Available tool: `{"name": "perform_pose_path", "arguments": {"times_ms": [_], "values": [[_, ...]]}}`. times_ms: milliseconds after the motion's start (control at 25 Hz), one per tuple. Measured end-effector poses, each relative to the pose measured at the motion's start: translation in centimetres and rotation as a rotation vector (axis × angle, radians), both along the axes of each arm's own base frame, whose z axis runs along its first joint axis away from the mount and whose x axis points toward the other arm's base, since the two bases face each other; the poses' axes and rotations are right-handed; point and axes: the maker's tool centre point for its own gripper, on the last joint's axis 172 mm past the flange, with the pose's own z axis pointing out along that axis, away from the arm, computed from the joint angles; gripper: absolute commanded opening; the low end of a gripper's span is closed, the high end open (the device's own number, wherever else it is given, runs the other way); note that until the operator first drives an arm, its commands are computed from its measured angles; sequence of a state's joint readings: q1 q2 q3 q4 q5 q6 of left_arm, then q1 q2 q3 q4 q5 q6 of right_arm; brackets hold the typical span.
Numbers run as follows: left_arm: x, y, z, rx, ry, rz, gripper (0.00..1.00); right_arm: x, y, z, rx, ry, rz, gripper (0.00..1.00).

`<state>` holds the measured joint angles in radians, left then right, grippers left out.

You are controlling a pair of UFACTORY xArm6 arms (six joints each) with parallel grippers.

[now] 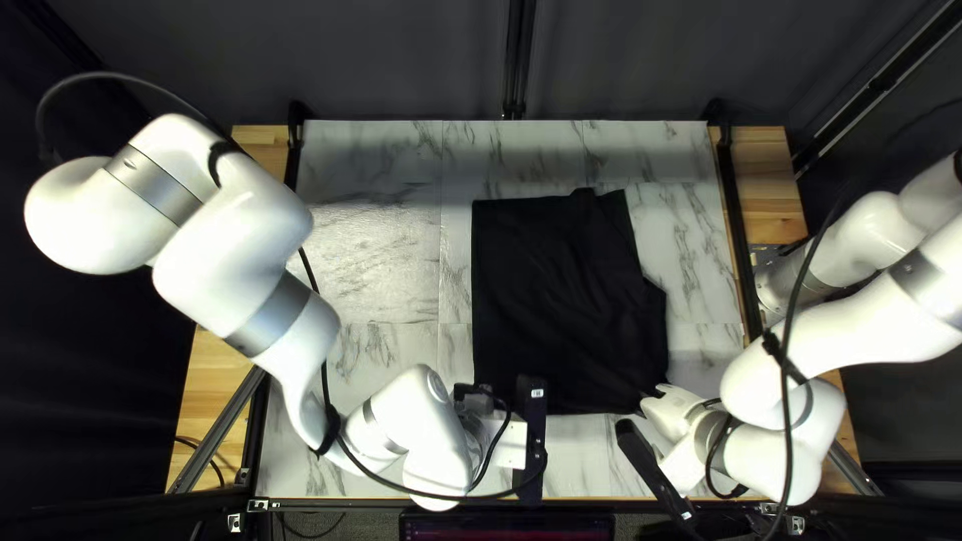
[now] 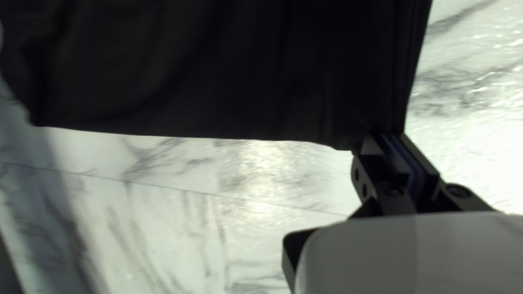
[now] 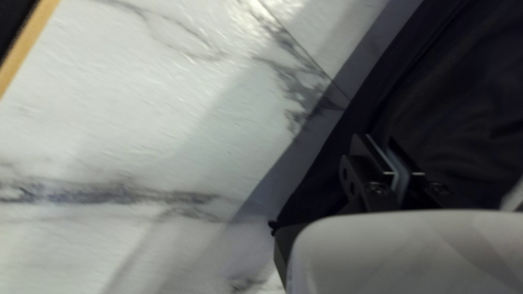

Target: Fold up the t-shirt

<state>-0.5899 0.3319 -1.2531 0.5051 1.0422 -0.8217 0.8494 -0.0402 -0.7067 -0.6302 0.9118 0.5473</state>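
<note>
Marble-look table (image 1: 366,250), dark curtain (image 1: 401,60) behind its far edge. Left gripper (image 1: 509,444) is at the shirt's near left corner. Its own wrist view (image 2: 387,134) has the fingers pinched together on the t-shirt (image 1: 561,301), cloth running in between the tips, with narrow pleats leading away from the grip. Right gripper (image 1: 681,469) is at the near right corner. Its wrist view (image 3: 375,137) puts it right over the dark cloth; can't tell if it's open or clamped, or if it has hold of anything.

Shirt is black, right of centre on the table in the top left view, longer front to back than it is wide. Left side runs straight. Far edge is uneven with a small bump. Right side slants outward, then steps out further about halfway down. Shallow creases across the middle.

Left arm (image 1: 235,235) reaches in from the left, elbow high, bending down to the near edge. Right arm (image 1: 852,331) comes in from the right, black cable (image 1: 789,321) hanging across it. Wood strips (image 1: 767,185) run down both sides of the table, black rails (image 1: 740,235) along the marble. Part of a screen (image 1: 506,528) shows just past the near edge.
</note>
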Motion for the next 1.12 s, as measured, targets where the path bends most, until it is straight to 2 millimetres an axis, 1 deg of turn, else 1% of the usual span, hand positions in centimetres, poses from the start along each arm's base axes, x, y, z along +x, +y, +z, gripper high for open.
{"name": "perform_pose_path", "arguments": {"times_ms": [80, 160, 640, 720, 880, 1120], "values": [[0.2, 1.2, 0.7, 0.011, 0.002, 0.004, 0.00, 0.0, -0.9, 1.0, -0.002, -0.005, -0.012, 0.00], [0.3, 2.0, 0.9, 0.017, 0.004, 0.007, 0.00, 0.0, -1.5, 1.4, -0.005, -0.006, -0.022, 0.00], [0.3, 2.1, 1.0, 0.018, 0.004, 0.007, 0.00, 0.0, -1.6, 1.5, -0.006, -0.005, -0.023, 0.00], [0.3, 2.4, 0.9, 0.017, 0.003, 0.012, 0.00, 0.0, -1.9, 1.6, -0.007, -0.008, -0.023, 0.00], [0.8, 4.3, 1.2, 0.019, -0.005, 0.039, 0.00, 0.4, -3.8, 3.0, -0.004, -0.018, -0.024, 0.00], [1.1, 7.2, 3.1, 0.039, -0.010, 0.052, 0.00, 0.6, -7.2, 5.5, -0.020, -0.027, -0.029, 0.00]]}}
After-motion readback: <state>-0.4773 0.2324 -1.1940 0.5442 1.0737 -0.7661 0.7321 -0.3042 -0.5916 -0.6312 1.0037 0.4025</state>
